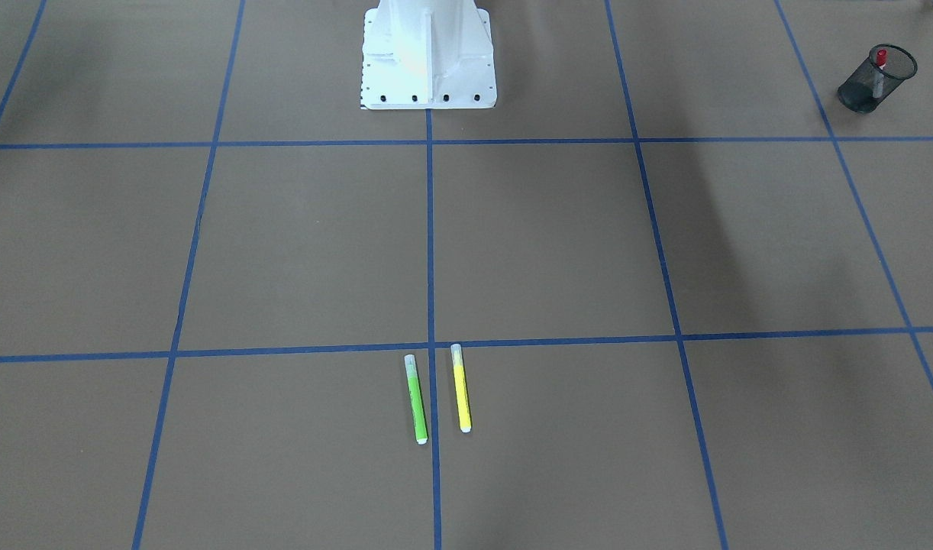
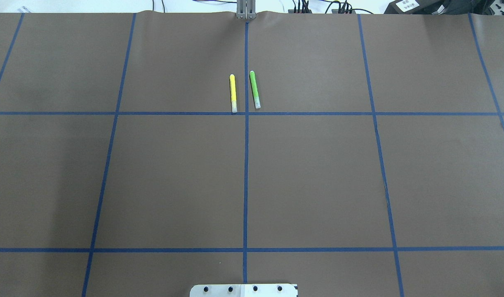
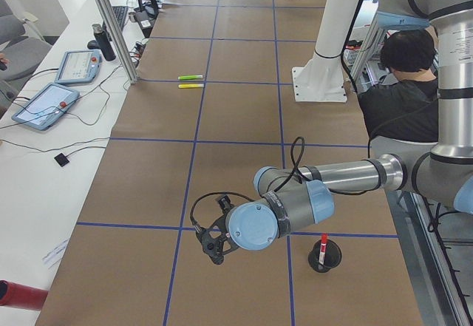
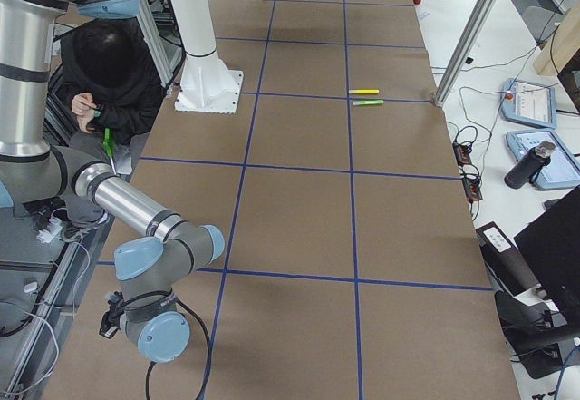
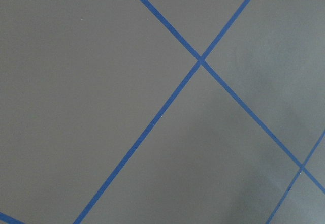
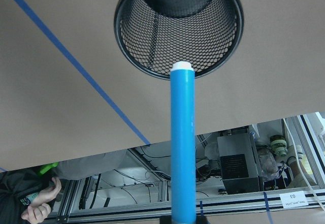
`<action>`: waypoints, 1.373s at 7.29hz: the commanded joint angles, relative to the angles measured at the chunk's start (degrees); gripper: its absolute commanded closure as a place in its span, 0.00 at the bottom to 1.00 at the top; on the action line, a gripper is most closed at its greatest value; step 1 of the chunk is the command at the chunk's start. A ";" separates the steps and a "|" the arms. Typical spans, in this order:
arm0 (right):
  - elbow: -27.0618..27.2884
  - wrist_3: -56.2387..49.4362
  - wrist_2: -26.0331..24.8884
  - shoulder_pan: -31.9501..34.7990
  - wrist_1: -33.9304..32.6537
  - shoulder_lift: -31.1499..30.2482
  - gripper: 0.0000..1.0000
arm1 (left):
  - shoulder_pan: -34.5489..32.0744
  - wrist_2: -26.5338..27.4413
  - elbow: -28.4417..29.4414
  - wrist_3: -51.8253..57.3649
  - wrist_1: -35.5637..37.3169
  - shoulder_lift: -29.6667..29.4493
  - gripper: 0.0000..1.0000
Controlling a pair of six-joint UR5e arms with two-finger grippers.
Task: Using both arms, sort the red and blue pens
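The red pen [image 1: 881, 59] stands in a black mesh cup [image 1: 863, 92] at the table's end on my left; the red pen [image 3: 324, 241] shows again in the exterior left view. My left gripper [image 3: 213, 246] hovers over the table beside that cup [image 3: 325, 261], and it is open. In the right wrist view my right gripper [image 6: 184, 220] is shut on the blue pen [image 6: 183, 142]. The pen points white end first at the mouth of a second black mesh cup [image 6: 152, 46], which looks empty.
A green marker [image 1: 416, 401] and a yellow marker [image 1: 461, 389] lie side by side near the table's centre line on the operators' side. The white pedestal base [image 1: 428, 69] stands at mid table. A seated person [image 3: 403, 82] is behind the robot.
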 commanded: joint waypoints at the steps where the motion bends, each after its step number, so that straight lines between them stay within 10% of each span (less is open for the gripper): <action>1: -3.85 0.14 0.13 -0.02 3.18 0.96 1.00 | 0.05 0.04 0.08 0.07 -0.04 0.30 0.00; 2: -3.95 0.14 0.13 0.07 3.09 1.05 1.00 | 0.05 0.04 0.16 0.16 -0.04 0.30 0.00; 3: -4.22 0.23 0.30 0.07 3.01 0.97 0.78 | 0.05 0.04 0.08 0.07 -0.04 0.30 0.00; 5: -4.93 0.40 1.62 -0.02 2.92 0.97 0.01 | 0.05 0.04 0.08 -0.02 -0.04 0.30 0.00; 10: 1.55 7.30 1.27 -0.02 3.18 4.12 0.00 | 1.35 -0.05 0.08 -0.37 -0.04 -0.58 0.00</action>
